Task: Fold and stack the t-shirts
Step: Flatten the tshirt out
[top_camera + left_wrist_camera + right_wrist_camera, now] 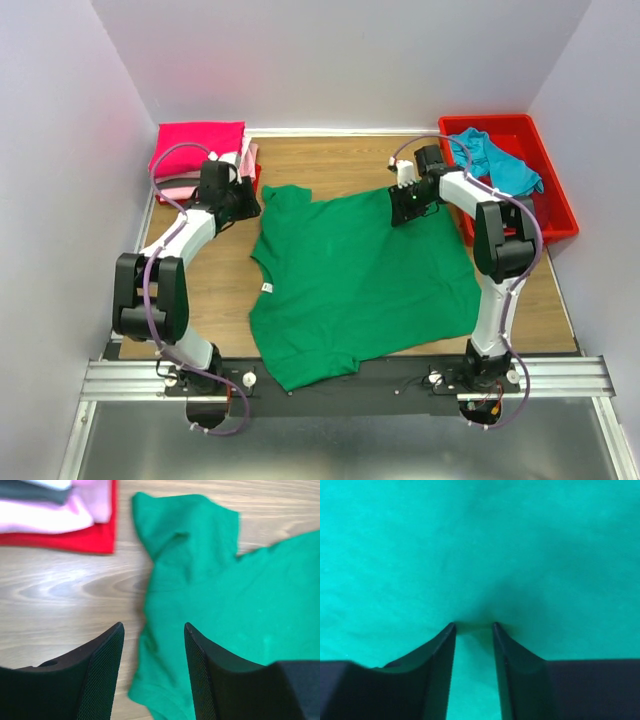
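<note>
A bright green t-shirt (360,280) lies spread nearly flat across the middle of the wooden table (210,290). My left gripper (246,204) hovers open over its far-left sleeve. In the left wrist view that gripper (154,626) has the shirt's edge (225,580) below the gap. My right gripper (404,206) is at the far side edge, near the hem. Its fingertips (451,630) press into the green cloth (480,540), with a narrow gap and fabric between the jaws (473,625). Folded t-shirts are stacked at the far left, hot pink (198,140) on top, light pink (45,517) and dark red (75,540) beneath.
A red plastic bin (555,205) stands at the far right with a teal t-shirt (495,165) crumpled in it. White walls close in the table on three sides. The shirt's near sleeve hangs over the near edge by the arm rail (340,378).
</note>
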Motion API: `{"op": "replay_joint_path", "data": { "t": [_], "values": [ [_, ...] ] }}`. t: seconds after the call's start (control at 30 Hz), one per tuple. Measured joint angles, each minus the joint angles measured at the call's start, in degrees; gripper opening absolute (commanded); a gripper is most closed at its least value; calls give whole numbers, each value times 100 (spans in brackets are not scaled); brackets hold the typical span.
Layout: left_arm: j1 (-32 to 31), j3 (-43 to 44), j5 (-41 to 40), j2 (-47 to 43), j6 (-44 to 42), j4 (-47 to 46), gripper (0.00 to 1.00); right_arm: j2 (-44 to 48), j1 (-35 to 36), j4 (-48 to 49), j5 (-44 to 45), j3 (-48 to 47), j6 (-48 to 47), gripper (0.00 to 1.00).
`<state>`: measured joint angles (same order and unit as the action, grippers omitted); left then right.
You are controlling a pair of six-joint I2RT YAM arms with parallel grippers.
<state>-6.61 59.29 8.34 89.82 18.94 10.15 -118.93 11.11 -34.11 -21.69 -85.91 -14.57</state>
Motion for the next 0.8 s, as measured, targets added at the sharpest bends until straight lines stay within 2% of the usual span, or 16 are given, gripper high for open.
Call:
{"op": "replay_joint_path", "data": {
  "t": [0.13, 0.17, 0.2, 0.27, 0.4, 0.6, 0.63, 0.67, 0.7, 0.73, 0.77, 0.8],
  "values": [
    [92, -315, 9, 151, 76, 15, 58, 192, -15, 208, 208, 302, -52, 48],
    [92, -411, 17, 192, 90, 44, 58, 278, -15, 219, 236, 411, -72, 52],
    [92, -505, 31, 225, 105, 85, 58, 415, -20, 229, 243, 573, -118, 62],
    [87, -660, 48, 262, 109, 195, 58, 612, -22, 184, 264, 780, -205, 68],
    [87, -800, 76, 291, 107, 260, 57, 1235, -37, 55, 308, 1104, -251, 68],
    [92, -658, 487, 678, 66, 9, 50, 1928, -155, 107, 326, 1233, -262, 68],
    [90, -643, 614, 721, 52, -61, 43, 1928, -186, 109, 323, 1276, -262, 68],
    [87, -643, 662, 737, 48, -83, 43, 1919, -199, 114, 323, 1316, -262, 68],
    [87, -643, 732, 741, 31, -90, 23, 1904, -223, 103, 323, 1373, -262, 68],
    [85, -658, 828, 756, 7, -90, 11, 1882, -245, 94, 321, 1421, -260, 68],
    [85, -662, 905, 758, -4, -81, 0, 1853, -262, 79, 321, 1451, -260, 68],
    [85, -684, 988, 758, -15, -74, 0, 1827, -264, 74, 319, 1467, -258, 68]
  ]
}}
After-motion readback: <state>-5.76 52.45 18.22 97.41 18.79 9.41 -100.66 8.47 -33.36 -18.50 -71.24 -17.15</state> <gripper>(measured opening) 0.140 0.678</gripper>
